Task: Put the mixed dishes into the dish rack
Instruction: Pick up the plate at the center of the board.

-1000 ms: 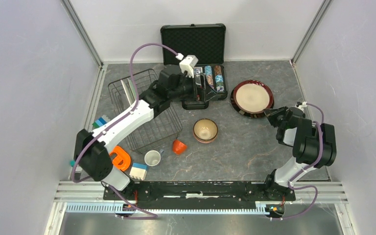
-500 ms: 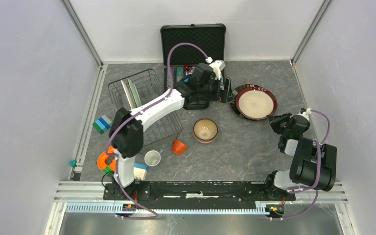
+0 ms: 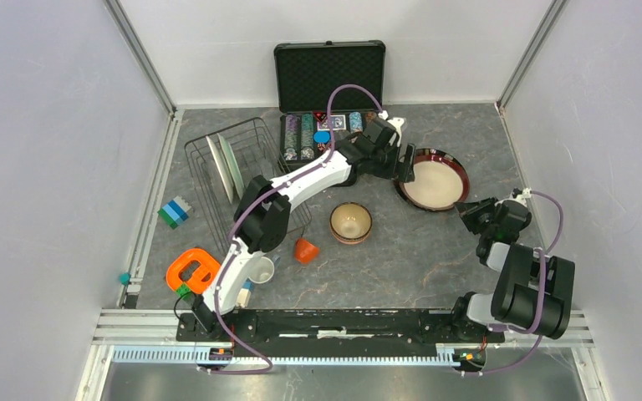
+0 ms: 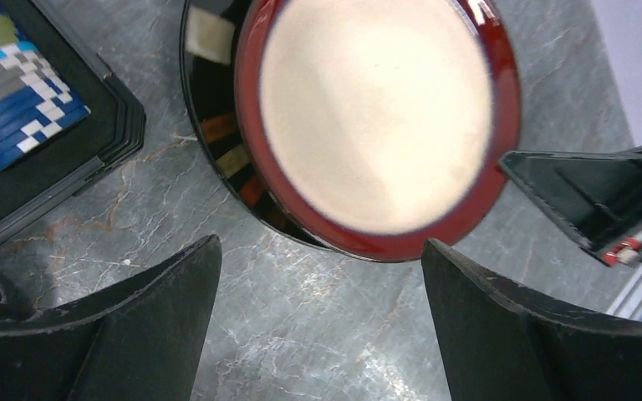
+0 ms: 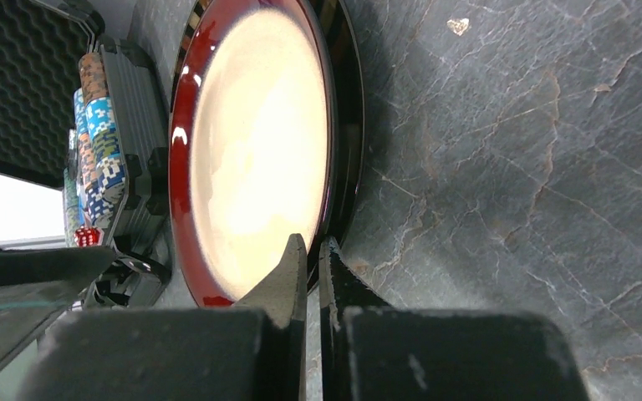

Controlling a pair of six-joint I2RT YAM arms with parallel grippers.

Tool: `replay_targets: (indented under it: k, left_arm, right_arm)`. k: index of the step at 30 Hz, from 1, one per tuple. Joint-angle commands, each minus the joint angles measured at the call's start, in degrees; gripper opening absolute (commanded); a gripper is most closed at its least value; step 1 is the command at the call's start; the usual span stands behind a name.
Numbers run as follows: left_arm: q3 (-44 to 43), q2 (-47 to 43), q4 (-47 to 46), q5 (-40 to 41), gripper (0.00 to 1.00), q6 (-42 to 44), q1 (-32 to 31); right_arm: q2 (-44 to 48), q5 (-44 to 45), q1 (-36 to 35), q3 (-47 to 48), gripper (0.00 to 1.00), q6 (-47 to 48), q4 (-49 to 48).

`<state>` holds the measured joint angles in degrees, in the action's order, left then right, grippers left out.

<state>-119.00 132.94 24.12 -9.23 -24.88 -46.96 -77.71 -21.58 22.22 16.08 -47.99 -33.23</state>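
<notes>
A dark-rimmed beige plate (image 3: 435, 182) (image 4: 376, 109) (image 5: 251, 150) stands tilted at the back right, with a dark patterned plate showing beneath it. My right gripper (image 3: 470, 209) (image 5: 311, 242) is shut on its near rim. My left gripper (image 3: 407, 167) (image 4: 319, 244) hangs open just by the plate's left edge, with only bare table between its fingers. The black wire dish rack (image 3: 196, 159) at the left holds two plates (image 3: 221, 163) standing on edge. A tan bowl (image 3: 351, 222), an orange cup (image 3: 305, 250) and a white cup (image 3: 261, 269) sit on the table.
An open black case of poker chips (image 3: 330, 83) (image 4: 17, 92) lies at the back, just left of the plate. An orange ring toy (image 3: 192, 269) and a blue-green block (image 3: 174, 211) lie at the near left. Walls close in on both sides.
My left arm has swung right from over the case to the plate's left edge, still open. The right gripper has shifted and the plate has moved a little.
</notes>
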Motion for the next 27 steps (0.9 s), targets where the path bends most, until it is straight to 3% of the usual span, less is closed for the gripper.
replay_targets:
  k: [1, 9, 20, 22, 25, 27]
  left_arm:
    - [-3.13, 2.40, 1.81, 1.61, 0.92, -1.91, 0.16]
    - [-10.64, 10.28, 5.15, 3.08, 0.81, -1.29, -1.89]
    - [-6.86, 9.00, 2.30, 3.78, 0.68, -3.31, -2.61]
    - [-5.35, 7.75, 2.15, 4.62, 0.69, -3.18, -2.76]
    - [-2.55, 4.92, 2.25, 8.49, 0.81, -2.20, -3.11]
    - [-0.83, 3.04, 1.73, 10.15, 0.83, -1.68, -3.18]
  right_arm:
    - [2.77, -3.21, 0.43, -1.77, 0.00, 5.09, 3.60]
    - [4.50, -4.90, 1.14, -3.48, 0.00, 5.62, 4.32]
    - [8.07, -6.40, 1.16, -5.47, 0.00, 7.08, 6.90]
    - [8.19, -6.53, 1.25, -5.70, 0.00, 7.30, 7.17]
    - [8.63, -6.63, 1.27, -5.98, 0.00, 7.43, 7.44]
    - [8.95, -6.72, 1.35, -5.80, 0.00, 7.38, 7.81]
